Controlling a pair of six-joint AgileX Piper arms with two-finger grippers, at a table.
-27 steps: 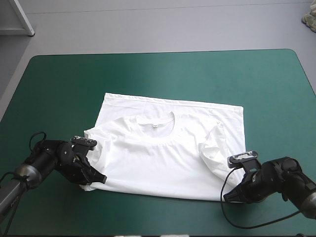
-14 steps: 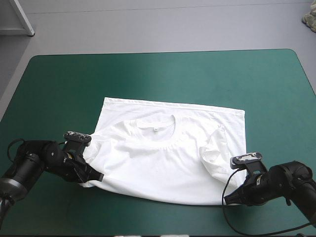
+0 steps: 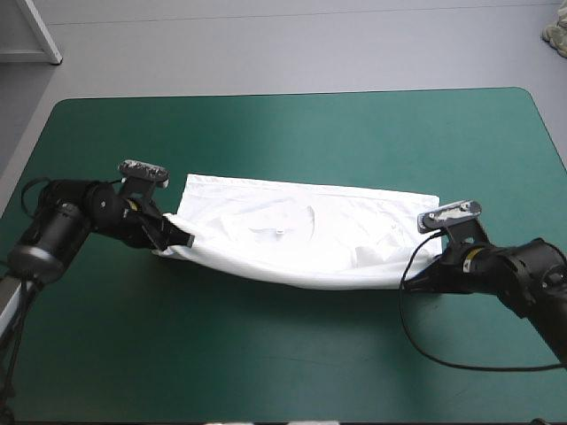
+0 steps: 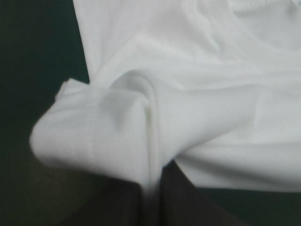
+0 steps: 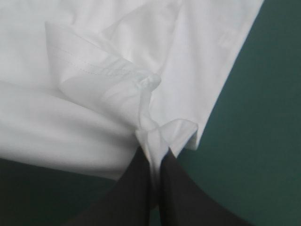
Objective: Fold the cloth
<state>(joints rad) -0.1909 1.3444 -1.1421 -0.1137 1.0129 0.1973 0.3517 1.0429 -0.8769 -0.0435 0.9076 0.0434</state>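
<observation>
The white T-shirt [image 3: 301,243] lies across the middle of the teal-green table, its near half lifted and carried toward the far hem. My left gripper [image 3: 182,240] is shut on the T-shirt at its left corner; the left wrist view shows a sleeve fold [image 4: 108,136] pinched between the black fingers [image 4: 183,202]. My right gripper [image 3: 415,282] is shut on the T-shirt at its right corner, with bunched cloth [image 5: 155,134] rising from the black fingertips [image 5: 136,188]. The collar [image 3: 282,223] faces up near the middle.
Bare teal-green cover [image 3: 283,354] stretches between the shirt and the table's near edge. More bare cover [image 3: 292,133] lies beyond the far hem. A white board edge [image 3: 40,31] stands off the table at the far left.
Both grippers have risen and moved toward the far edge, dragging the shirt's near edge up and over. The shirt now looks much narrower from near to far.
</observation>
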